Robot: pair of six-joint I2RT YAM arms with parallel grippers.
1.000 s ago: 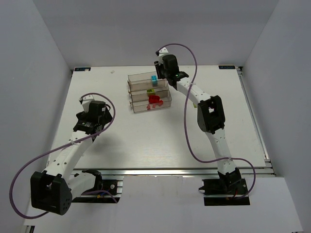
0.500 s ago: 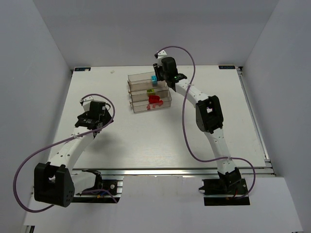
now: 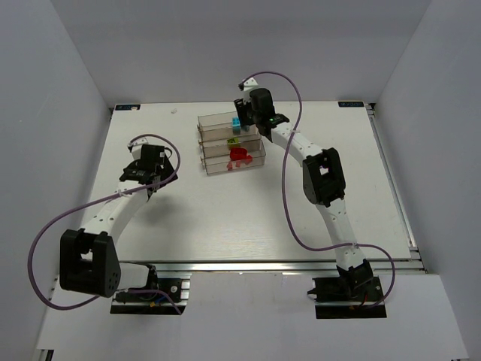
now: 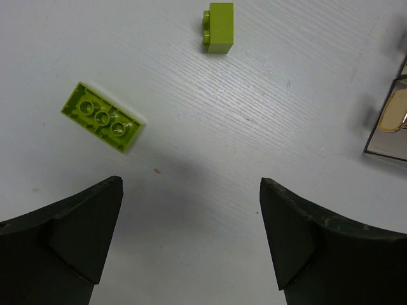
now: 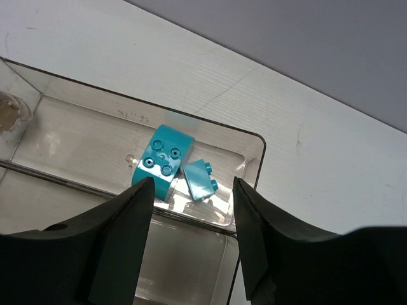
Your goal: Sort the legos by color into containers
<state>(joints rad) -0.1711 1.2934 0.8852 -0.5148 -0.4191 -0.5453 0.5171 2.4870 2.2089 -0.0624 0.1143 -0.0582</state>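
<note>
In the left wrist view two yellow-green legos lie on the white table: a flat three-stud brick (image 4: pixel 102 117) and a small brick (image 4: pixel 218 27). My left gripper (image 4: pixel 191 190) is open and empty just short of them; in the top view (image 3: pixel 158 156) it hides them. My right gripper (image 5: pixel 193 184) is open and empty over the far bin of the clear containers (image 5: pixel 254 136), above a cyan four-stud brick (image 5: pixel 162 162) and a smaller cyan brick (image 5: pixel 200 179). The top view shows the containers (image 3: pixel 214 169) holding cyan (image 3: pixel 237 123), yellow-green (image 3: pixel 233 141) and red (image 3: pixel 239 156) legos, with the right gripper (image 3: pixel 246 119) at their far end.
A corner of the containers (image 4: pixel 388 127) shows at the right edge of the left wrist view. White walls enclose the table on the left, right and back. The arm bases sit at the near edge.
My left arm has swung away from the near edge and turned, bringing its gripper farther back on the table. The right gripper has stayed over the far bin.
</note>
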